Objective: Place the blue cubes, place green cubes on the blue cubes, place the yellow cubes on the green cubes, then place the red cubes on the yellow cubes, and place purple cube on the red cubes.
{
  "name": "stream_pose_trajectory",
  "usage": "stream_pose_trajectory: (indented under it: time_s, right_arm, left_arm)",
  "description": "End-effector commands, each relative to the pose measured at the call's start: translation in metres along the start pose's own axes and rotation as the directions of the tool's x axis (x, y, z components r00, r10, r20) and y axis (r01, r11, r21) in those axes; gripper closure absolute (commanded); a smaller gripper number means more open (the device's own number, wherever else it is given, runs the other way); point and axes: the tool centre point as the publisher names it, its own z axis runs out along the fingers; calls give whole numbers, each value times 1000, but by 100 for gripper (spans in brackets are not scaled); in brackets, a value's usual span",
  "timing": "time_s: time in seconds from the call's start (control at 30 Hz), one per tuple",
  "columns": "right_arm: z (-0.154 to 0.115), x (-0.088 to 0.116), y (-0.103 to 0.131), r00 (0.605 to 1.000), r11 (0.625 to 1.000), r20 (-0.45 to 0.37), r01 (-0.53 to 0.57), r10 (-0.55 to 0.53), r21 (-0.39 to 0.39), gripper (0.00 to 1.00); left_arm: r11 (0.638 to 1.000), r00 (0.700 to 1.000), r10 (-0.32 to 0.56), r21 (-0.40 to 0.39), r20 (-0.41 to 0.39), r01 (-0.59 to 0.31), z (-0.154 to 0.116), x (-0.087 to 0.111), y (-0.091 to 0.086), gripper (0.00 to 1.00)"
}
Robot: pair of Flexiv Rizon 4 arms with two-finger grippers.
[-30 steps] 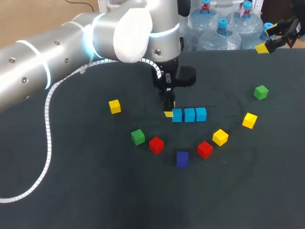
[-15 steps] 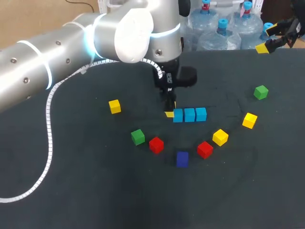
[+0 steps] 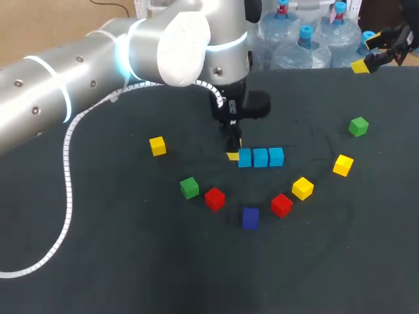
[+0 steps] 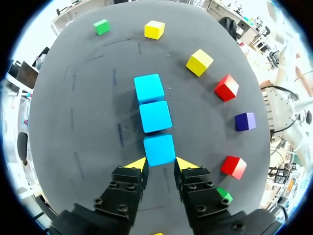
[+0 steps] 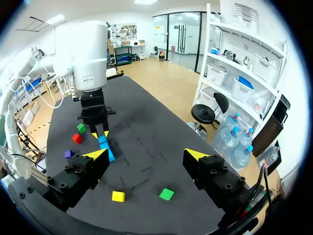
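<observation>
Our left gripper (image 4: 161, 164) hangs low over the table (image 3: 131, 261), fingers partly closed, its yellow tips flanking the near corners of the end blue cube (image 4: 159, 150). We judge that cube pinched. It closes a tight row of three blue cubes (image 3: 260, 157), face to face near the table's middle. Our right gripper (image 5: 146, 154) sits well apart at the far right edge, fingers wide, holding nothing. Loose around the row lie two green cubes (image 3: 190, 188), three yellow cubes (image 3: 302, 188), two red cubes (image 3: 215, 199) and the purple cube (image 3: 250, 218). Green comes next, we judge. The cubes look small, light and stiff, with smooth faces, so we would take one squarely across two opposite flat sides, about mid-height. A skewed grip could twist it, and a careless set-down could nudge the blue row out of line.
</observation>
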Motion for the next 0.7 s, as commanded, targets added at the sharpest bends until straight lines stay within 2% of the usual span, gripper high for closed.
stream_pose_trajectory:
  time_s: [0.03,0.53,0.57,0.6,0.67,0.7]
  right_arm:
    - [0,0,0,1000,1000,1,0,0,1,0]
    - [0,0,0,1000,1000,1,0,0,1,0]
    - [0,0,0,1000,1000,1,0,0,1,0]
    - [0,0,0,1000,1000,1,0,0,1,0]
    - [0,0,0,1000,1000,1,0,0,1,0]
    - [0,0,0,1000,1000,1,0,0,1,0]
  left_arm:
    - [1000,1000,3,6,-3,-3,0,0,1,100]
    - [1000,1000,4,6,-5,-4,-1,-1,0,100]
    - [1000,1000,6,7,-5,-6,-1,-2,0,95]
    - [1000,1000,7,8,-5,-7,-1,-2,0,86]
    - [1000,1000,8,10,-5,-8,-1,-2,-1,60]
    - [1000,1000,8,11,-5,-8,-1,-2,-1,56]
